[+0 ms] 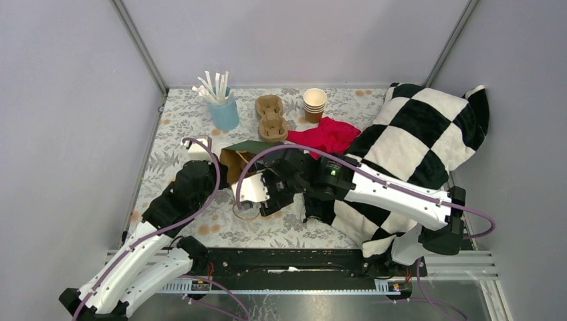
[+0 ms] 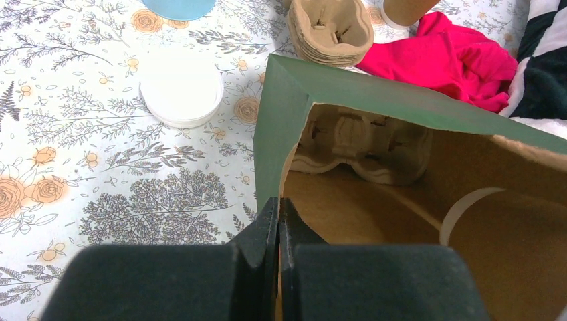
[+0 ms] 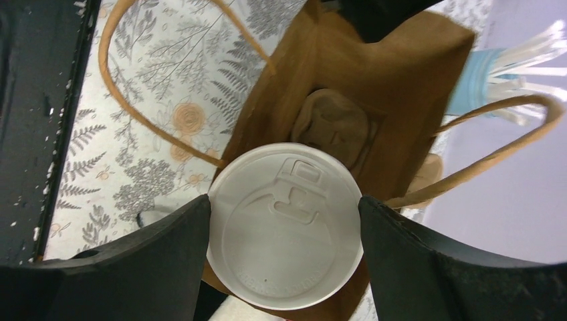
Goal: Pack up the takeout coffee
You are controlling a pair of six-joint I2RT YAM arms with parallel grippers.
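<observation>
My left gripper (image 2: 277, 224) is pressed together on the rim of the bag (image 2: 374, 110), pinching the paper to hold the mouth wide. Deep inside sits a carrier (image 2: 364, 144). To the right, my right gripper (image 3: 284, 231) is clamped around the coffee (image 3: 284, 221), a finger against each side of its lid, right at the bag's mouth and not yet in. My worries: the thin paper could slip out of the left pinch and the mouth collapse onto the cup; the cup could snag a handle (image 3: 127, 114) or the rim; pushed in tilted, it may miss the carrier's well or pop its lid
</observation>
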